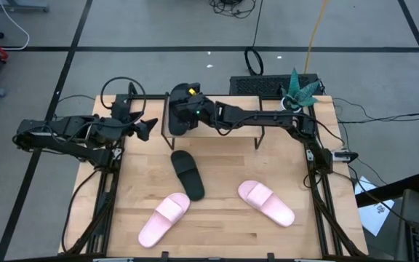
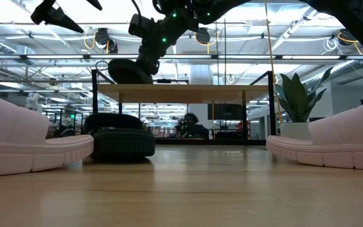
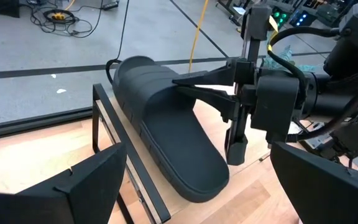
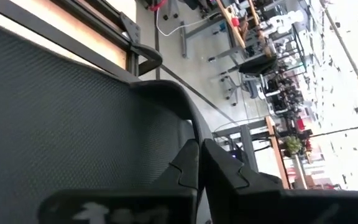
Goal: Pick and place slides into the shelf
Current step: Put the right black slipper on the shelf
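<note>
No readable text, labels, brands or numbers anywhere. The slides show no logo, neither the black nor the pink ones. The shelf and the counter carry no markings. Arms show only small green lights, no lettering. White paper sheets on the floor by the counter's right edge have print too small to read. Room behind in the low view: signs, if any, not legible.

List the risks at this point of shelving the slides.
The right pincer is shut on the strap of a black slide lying at the left end of the shelf; letting go carelessly could tip it over the edge. The left pincer hovers open close by, so the arms might collide.
</note>
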Controlling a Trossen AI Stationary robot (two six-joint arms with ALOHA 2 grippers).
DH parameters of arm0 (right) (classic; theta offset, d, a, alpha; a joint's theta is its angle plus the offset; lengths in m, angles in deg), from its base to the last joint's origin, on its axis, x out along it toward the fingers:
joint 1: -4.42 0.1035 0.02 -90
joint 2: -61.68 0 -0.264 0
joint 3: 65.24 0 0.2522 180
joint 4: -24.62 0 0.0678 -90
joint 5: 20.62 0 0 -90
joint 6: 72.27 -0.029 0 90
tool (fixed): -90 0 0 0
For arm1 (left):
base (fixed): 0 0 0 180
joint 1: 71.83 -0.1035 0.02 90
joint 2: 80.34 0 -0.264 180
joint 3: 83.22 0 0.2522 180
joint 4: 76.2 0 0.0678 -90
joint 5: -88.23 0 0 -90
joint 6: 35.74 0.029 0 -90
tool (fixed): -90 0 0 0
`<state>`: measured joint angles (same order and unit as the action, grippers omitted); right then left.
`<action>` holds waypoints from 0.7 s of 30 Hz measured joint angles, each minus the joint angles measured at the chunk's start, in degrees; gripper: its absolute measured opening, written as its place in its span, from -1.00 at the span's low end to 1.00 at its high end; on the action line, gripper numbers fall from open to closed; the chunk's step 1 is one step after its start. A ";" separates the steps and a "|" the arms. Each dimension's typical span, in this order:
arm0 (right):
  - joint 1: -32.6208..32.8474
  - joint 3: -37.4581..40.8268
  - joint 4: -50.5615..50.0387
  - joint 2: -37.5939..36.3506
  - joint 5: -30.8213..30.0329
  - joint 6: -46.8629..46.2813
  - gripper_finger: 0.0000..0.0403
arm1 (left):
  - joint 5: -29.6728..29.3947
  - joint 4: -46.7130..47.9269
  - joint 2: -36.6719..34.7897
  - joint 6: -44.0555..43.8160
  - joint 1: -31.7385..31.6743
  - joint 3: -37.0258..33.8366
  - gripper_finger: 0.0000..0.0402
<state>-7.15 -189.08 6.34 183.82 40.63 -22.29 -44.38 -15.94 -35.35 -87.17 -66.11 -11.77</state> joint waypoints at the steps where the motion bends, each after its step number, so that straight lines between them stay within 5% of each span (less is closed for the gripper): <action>1: -0.08 0.00 0.00 0.00 0.00 -0.48 -1.00 | 0.00 0.00 0.00 0.01 0.00 0.00 0.97; 21: -0.35 0.00 -0.04 1.85 0.31 -3.96 -1.00 | -0.08 0.00 0.00 0.19 0.00 0.00 0.97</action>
<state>-7.50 -189.08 6.30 185.68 40.94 -26.25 -44.46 -15.94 -35.35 -86.98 -66.11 -11.77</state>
